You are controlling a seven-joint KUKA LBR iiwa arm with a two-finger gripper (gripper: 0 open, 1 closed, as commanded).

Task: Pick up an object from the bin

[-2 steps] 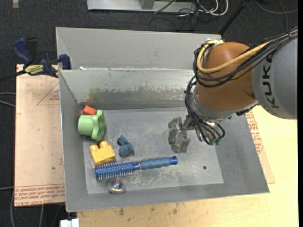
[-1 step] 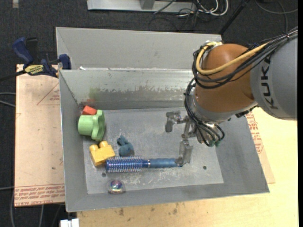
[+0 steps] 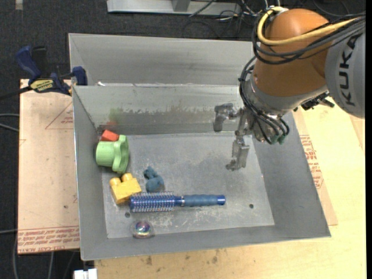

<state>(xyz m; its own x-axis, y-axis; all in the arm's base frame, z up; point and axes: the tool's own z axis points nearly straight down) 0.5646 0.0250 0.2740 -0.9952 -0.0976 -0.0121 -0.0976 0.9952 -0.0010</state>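
While the gripper (image 3: pixel 229 137) hangs over bare floor right of centre in the bin (image 3: pixel 192 163), fingers apart and empty, the nearest thing (a blue hairbrush (image 3: pixel 174 201)) lies toward the front wall, touching a yellow block (image 3: pixel 124 189).

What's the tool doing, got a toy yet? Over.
Tool open, nothing held, over bare bin floor, right side. Blue brush nearest, toward front. Nothing in between.
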